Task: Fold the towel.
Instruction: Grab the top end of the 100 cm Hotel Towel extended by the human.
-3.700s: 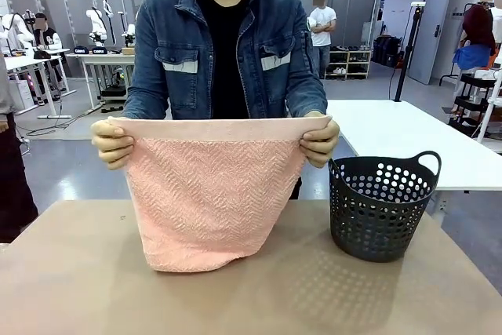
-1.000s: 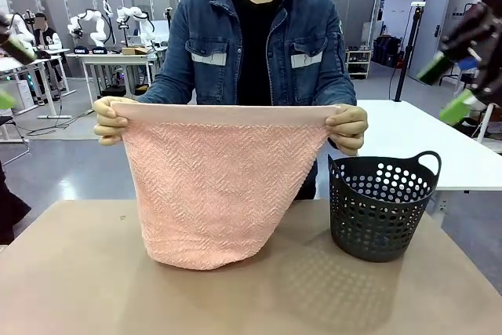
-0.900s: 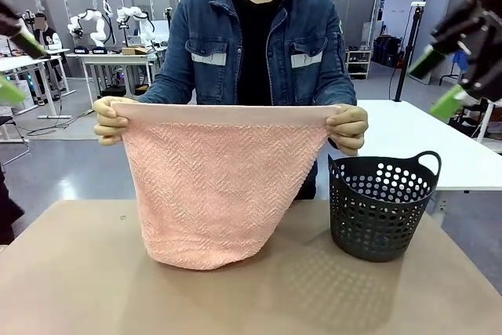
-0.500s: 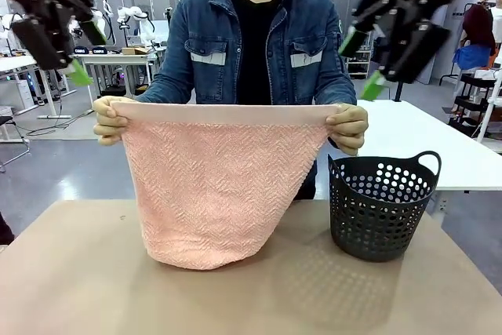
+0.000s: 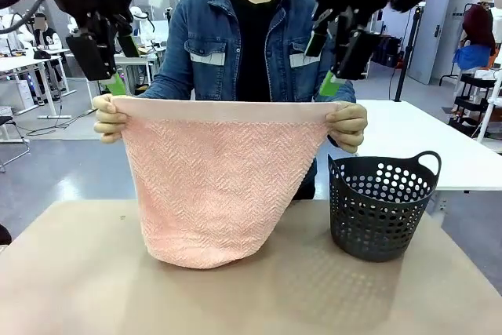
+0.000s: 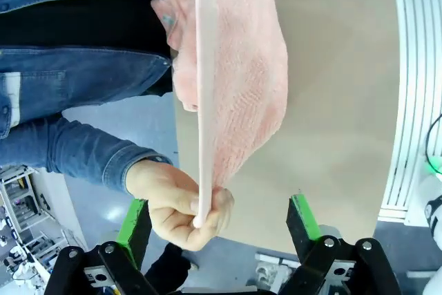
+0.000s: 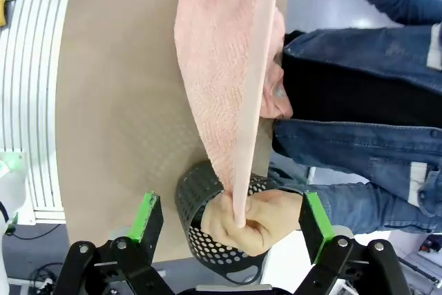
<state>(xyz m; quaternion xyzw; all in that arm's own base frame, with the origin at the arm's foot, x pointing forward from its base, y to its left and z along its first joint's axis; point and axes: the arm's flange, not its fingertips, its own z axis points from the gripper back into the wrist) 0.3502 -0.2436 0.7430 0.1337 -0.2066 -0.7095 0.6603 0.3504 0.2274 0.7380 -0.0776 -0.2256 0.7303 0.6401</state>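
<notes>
A person across the table holds the salmon-pink towel (image 5: 216, 186) spread by its two top corners, with its lower edge resting on the tan table (image 5: 78, 288). My left gripper (image 5: 106, 76) hangs open just above the person's hand (image 5: 110, 119) at the towel's left corner. My right gripper (image 5: 321, 64) hangs open above the other hand (image 5: 349, 127) at the right corner. In the left wrist view, the open left gripper (image 6: 219, 220) straddles the hand (image 6: 179, 205) pinching the towel (image 6: 242, 81). In the right wrist view, the right gripper (image 7: 230, 217) likewise straddles a hand (image 7: 259, 222) and the towel (image 7: 221, 67).
A dark perforated basket (image 5: 382, 205) with handles stands on the table's right side, close to the towel's right corner; it also shows as the basket (image 7: 197, 191) in the right wrist view. The person's body is directly behind the towel.
Both arms have swung in from the picture's outer edges and down toward the towel's top corners. The person lifted the towel slightly and now holds it still.
</notes>
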